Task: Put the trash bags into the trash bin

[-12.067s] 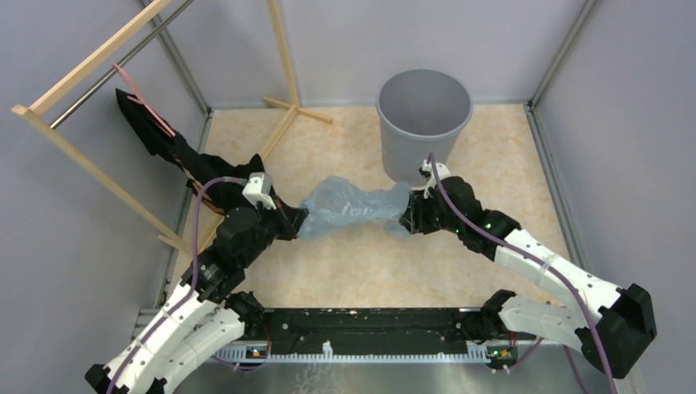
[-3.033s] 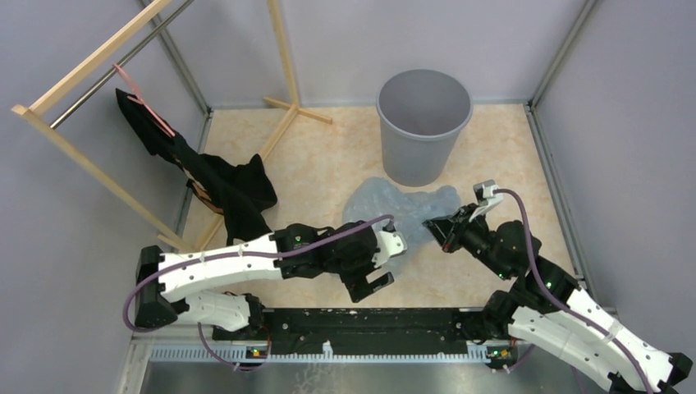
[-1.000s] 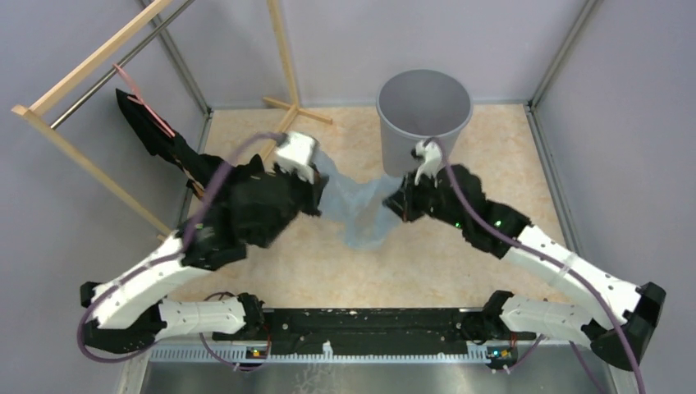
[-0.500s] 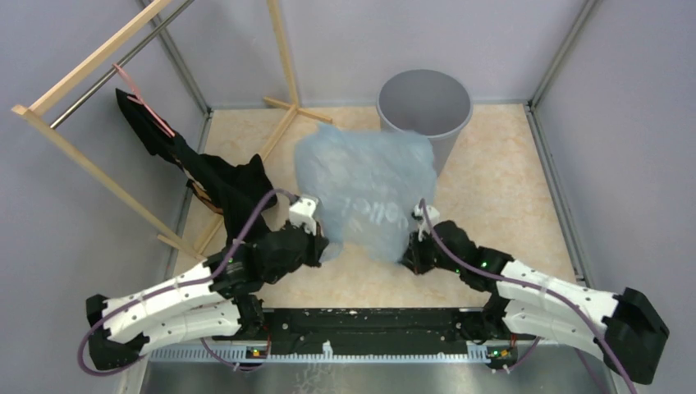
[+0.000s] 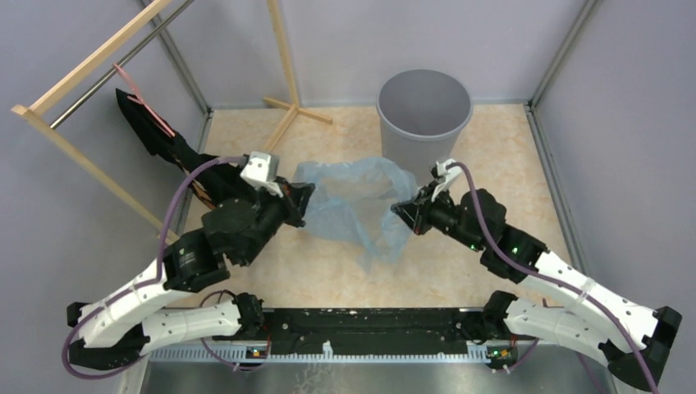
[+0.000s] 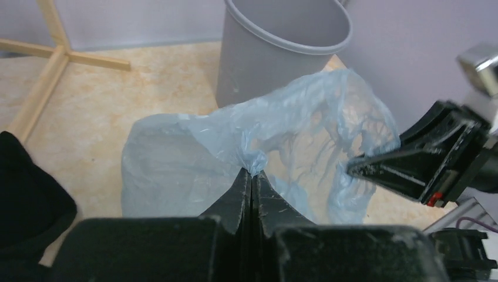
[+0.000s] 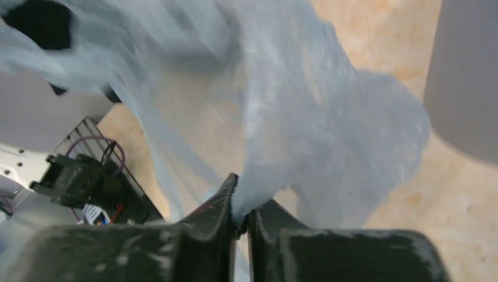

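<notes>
The pale-blue translucent trash bag (image 5: 353, 201) hangs crumpled between my two grippers, mid-table, its mouth partly spread and a tail drooping toward the near side. My left gripper (image 5: 302, 197) is shut on the bag's left edge; the pinched film shows in the left wrist view (image 6: 253, 167). My right gripper (image 5: 402, 212) is shut on the bag's right edge; the film runs up from its jaws in the right wrist view (image 7: 293, 111). The round grey trash bin (image 5: 423, 123) stands upright just beyond the bag; it also shows in the left wrist view (image 6: 276, 53). Its inside looks empty.
A wooden rack (image 5: 90, 123) stands at the back left with a black cloth hanging on it from a pink hanger and trailing to the floor. A wooden cross foot (image 5: 291, 111) lies left of the bin. Grey walls enclose the table.
The bag, spread wide and lifted half a second ago, has collapsed into a crumpled loop. Both grippers moved away from the near edge toward the bin, still holding it.
</notes>
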Robot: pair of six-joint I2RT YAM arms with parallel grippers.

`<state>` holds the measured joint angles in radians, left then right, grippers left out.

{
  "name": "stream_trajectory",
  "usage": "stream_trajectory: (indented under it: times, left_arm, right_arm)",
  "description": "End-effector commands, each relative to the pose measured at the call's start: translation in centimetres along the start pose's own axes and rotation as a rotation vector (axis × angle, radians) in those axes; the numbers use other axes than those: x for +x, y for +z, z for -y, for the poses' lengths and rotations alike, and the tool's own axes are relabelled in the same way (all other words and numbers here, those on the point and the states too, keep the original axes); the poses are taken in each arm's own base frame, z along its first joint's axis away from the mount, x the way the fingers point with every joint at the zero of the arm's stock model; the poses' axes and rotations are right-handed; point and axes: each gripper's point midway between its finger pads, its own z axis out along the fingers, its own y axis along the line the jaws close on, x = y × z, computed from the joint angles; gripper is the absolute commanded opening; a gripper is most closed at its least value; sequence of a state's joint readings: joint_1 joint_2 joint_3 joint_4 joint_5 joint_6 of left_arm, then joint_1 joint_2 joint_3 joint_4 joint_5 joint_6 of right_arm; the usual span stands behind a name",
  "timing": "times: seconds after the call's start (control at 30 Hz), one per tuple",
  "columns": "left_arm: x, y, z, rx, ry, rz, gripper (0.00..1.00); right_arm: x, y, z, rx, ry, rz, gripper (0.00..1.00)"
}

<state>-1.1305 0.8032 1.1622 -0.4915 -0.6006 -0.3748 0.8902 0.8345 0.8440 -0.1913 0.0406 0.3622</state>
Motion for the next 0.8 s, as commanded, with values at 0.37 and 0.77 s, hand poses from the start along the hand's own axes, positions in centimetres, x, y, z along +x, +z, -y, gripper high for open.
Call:
stream_trajectory:
  times: [0.37, 0.77]
  left_arm:
    - [5.7, -2.2, -7.8, -0.204, 0.146, -0.011, 0.0]
    - [9.6, 0.5, -7.1, -0.173, 0.327, -0.082, 0.0]
  right_arm:
    - [7.1, -3.6, 5.8, 0.239, 0.079, -0.086, 0.8]
    - [-1.3, -5.3, 10.2, 0.623, -0.034, 0.003, 0.98]
